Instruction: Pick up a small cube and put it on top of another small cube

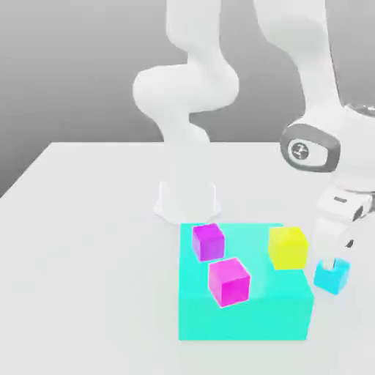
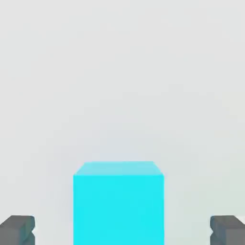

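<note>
The matte sky-blue cube (image 1: 332,276) stands on the smooth pale table (image 1: 95,293), beside the flat turquoise block (image 1: 245,318), towards the exterior view's right. Gripper (image 2: 122,232): 2 fingers apart, astride the cube with gaps at both sides. Atop the block: 3 cubes, purple (image 1: 209,242), magenta (image 1: 229,282), yellow (image 1: 288,248).

The sky-blue cube (image 2: 118,206) sits between the two dark fingertips (image 2: 17,231) of the tool (image 2: 122,231), and I can see bare space on either side of it, so neither one touches it. The tool is wide open. One face of the cube shows bright and flat, with a narrow, slightly duller face meeting it along a straight edge. Around it spreads the pale, plain tabletop (image 2: 119,81), smooth and faintly greyish.
</note>
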Controlling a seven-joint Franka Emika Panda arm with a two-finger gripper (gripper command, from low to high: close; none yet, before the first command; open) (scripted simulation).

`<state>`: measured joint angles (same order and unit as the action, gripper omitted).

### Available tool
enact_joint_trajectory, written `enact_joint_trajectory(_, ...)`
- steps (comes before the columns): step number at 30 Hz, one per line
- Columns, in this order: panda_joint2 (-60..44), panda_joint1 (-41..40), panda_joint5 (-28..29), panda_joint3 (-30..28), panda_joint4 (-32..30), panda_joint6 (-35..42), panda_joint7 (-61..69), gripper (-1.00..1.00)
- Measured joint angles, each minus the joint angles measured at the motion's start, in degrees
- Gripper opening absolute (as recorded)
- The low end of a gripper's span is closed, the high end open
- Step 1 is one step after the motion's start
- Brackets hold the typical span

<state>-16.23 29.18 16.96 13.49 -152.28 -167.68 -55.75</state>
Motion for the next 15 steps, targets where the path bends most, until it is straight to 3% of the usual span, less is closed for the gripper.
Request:
enact_joint_trajectory(1,-2.0,1.9,1.5,-2.3,0.4,-1.6,-1.2,0.0)
enact_joint_trajectory(2,-3.2,2.9,2.4,-3.5,0.7,-2.5,-1.9,-1.0)
enact_joint_trajectory(9,-3.0,2.9,2.4,-3.4,0.7,-2.4,-1.9,-1.0)
enact_joint_trajectory(15,7.8,-2.0,-9.0,3.9,-1.5,6.0,6.8,-1.0)
